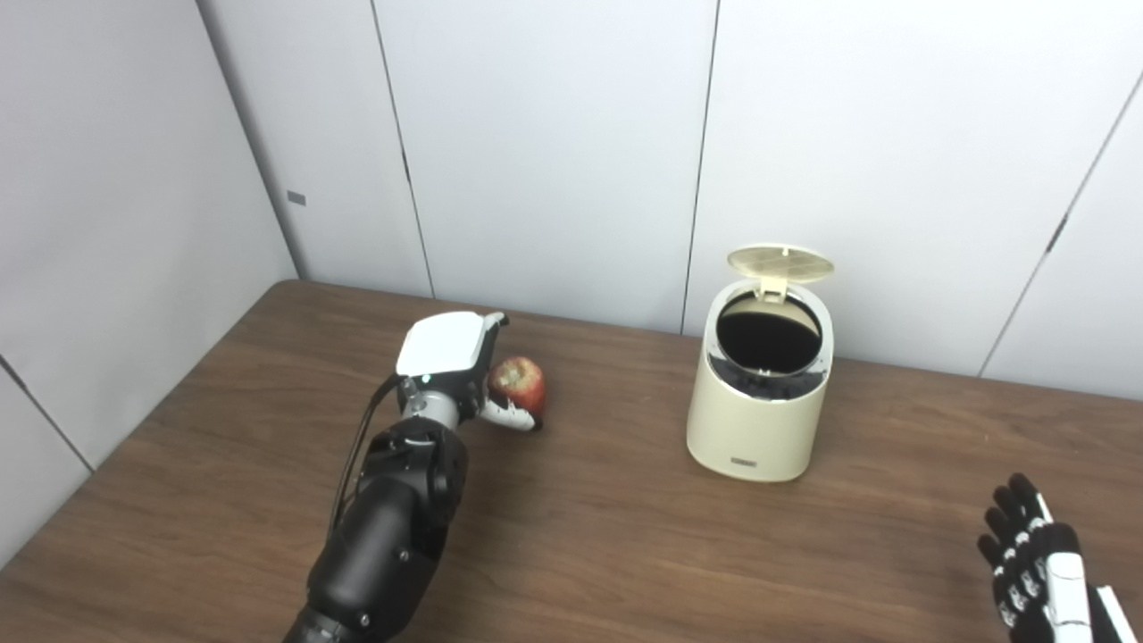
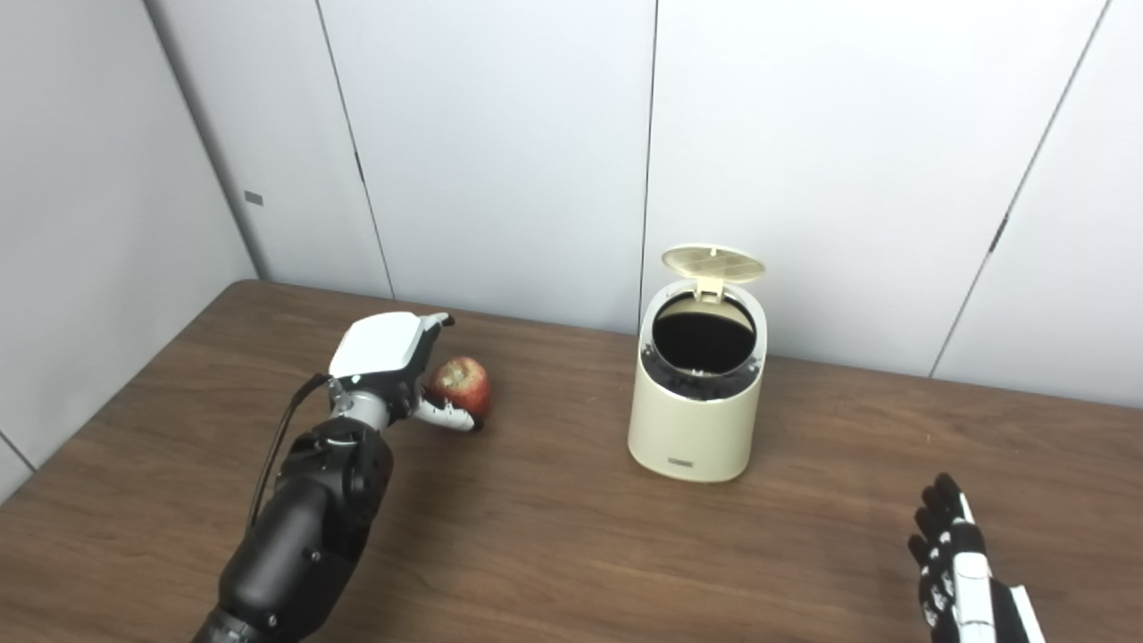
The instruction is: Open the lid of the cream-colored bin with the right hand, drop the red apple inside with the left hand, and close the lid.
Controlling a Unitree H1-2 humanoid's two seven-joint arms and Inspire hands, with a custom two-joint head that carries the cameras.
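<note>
Left hand [image 1: 464,371] part open beside the red apple [image 1: 518,384], lid [image 1: 780,262] up.
I'd close that hand, then carry toward 3 o'clock over the bin [image 1: 759,393]; right hand [image 1: 1036,563] empty, fingers spread.

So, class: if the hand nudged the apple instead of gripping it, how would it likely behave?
The apple looks round and smooth, so it would probably roll across the flat table. It seems firm, unlikely to squash. The left hand cups one side only, so it may slip away.

Bare table [image 1: 616,536] between apple [image 1: 521,382] and bin [image 1: 759,420]
</note>
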